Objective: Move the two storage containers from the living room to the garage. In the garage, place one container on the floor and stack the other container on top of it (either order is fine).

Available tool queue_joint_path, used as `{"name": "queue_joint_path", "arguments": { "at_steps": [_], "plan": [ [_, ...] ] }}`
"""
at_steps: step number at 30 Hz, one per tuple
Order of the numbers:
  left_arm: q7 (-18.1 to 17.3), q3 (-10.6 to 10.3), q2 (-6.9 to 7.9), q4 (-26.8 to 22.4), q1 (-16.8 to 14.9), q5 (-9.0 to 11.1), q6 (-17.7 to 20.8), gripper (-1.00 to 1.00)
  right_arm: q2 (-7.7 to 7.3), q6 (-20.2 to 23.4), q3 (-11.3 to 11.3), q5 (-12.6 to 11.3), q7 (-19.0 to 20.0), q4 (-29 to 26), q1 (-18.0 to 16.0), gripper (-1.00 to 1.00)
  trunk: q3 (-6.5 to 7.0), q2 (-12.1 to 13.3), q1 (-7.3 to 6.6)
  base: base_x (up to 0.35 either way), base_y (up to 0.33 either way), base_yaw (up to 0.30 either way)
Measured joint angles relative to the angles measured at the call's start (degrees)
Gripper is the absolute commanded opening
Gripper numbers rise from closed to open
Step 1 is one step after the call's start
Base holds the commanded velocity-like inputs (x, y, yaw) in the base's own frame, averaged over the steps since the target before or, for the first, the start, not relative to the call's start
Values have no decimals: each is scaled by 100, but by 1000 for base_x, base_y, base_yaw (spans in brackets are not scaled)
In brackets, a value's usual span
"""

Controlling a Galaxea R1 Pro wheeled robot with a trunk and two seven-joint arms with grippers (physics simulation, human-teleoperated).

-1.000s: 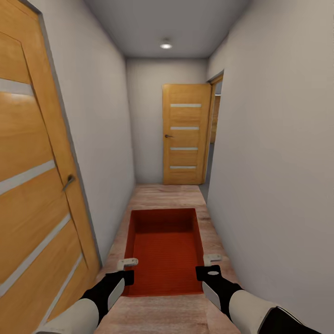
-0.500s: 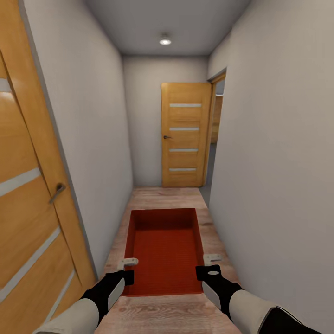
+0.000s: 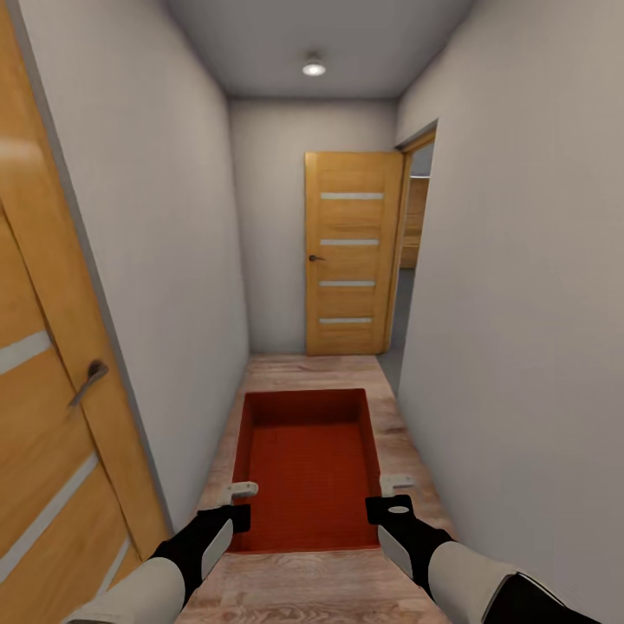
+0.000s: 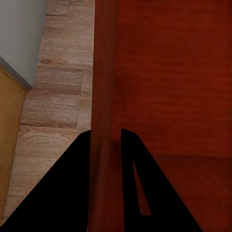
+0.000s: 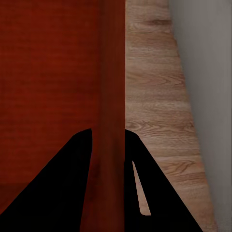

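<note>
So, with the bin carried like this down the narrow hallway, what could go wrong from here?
Each end effector, left and right, pinches only one thin side wall of the red bin, so a jolt might make it slip or tilt. The walls stand close on both sides, so an elbow might scrape. The turn at the open doorway past the far door looks tight.

**A narrow hallway inside a home**

I am in a domestic corridor, tight between two plain pale walls (image 3: 520, 286). Under me runs a light wood plank floor (image 3: 303, 373). Ahead, at the far end, stands a wooden door with pale stripes (image 3: 353, 253) and a lever handle, beside an open doorway (image 3: 416, 251) on my right. Another striped wooden door (image 3: 52, 407) sits close on my left. A round recessed ceiling light (image 3: 314, 68) glows in the grey ceiling above.
</note>
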Motion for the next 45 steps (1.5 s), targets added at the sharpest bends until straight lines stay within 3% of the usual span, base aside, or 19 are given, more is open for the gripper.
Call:
{"name": "queue_joint_path", "arguments": {
  "at_steps": [45],
  "plan": [
    [-7,-3,5,-2,0,6,-5,-100,1,-2,-1,4,-2,-6,0,-100,0,0,0,323,20,0]
  ]
}}
